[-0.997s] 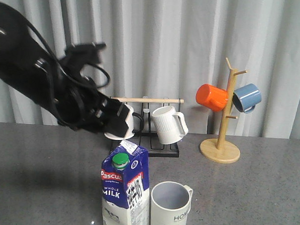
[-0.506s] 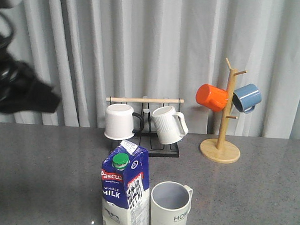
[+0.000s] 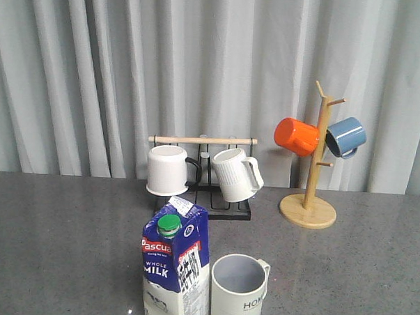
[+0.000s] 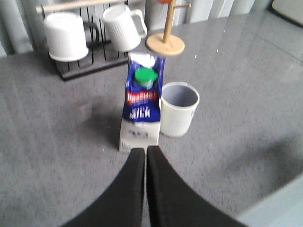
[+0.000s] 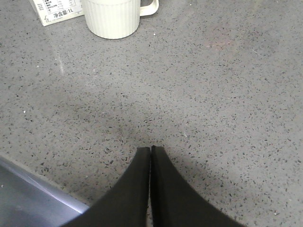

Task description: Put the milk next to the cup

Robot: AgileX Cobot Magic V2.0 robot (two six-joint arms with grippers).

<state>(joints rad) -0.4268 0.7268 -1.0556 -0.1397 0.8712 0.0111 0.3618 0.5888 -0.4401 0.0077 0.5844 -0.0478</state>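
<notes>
The milk (image 3: 175, 264), a blue-and-white carton with a green cap, stands upright at the table's front, right beside the cup (image 3: 238, 290), a cream ribbed mug lettered "HOME". Carton and cup almost touch. The left wrist view shows the milk (image 4: 141, 105) and the cup (image 4: 178, 109) from above, with my left gripper (image 4: 145, 149) shut and empty, drawn back from the carton. My right gripper (image 5: 151, 149) is shut and empty over bare table, well apart from the cup (image 5: 112, 16) and the carton's corner (image 5: 54, 12). Neither gripper shows in the front view.
A black rack (image 3: 225, 208) at the back holds a plain white mug (image 3: 167, 169) and a ribbed white mug (image 3: 235, 174). A wooden mug tree (image 3: 310, 204) at the back right carries an orange mug (image 3: 296, 136) and a blue mug (image 3: 345, 137). The table's edge (image 5: 40, 189) lies near my right gripper.
The left arm has swung up and to the left, out of the front view. The milk and the cup have stayed put.
</notes>
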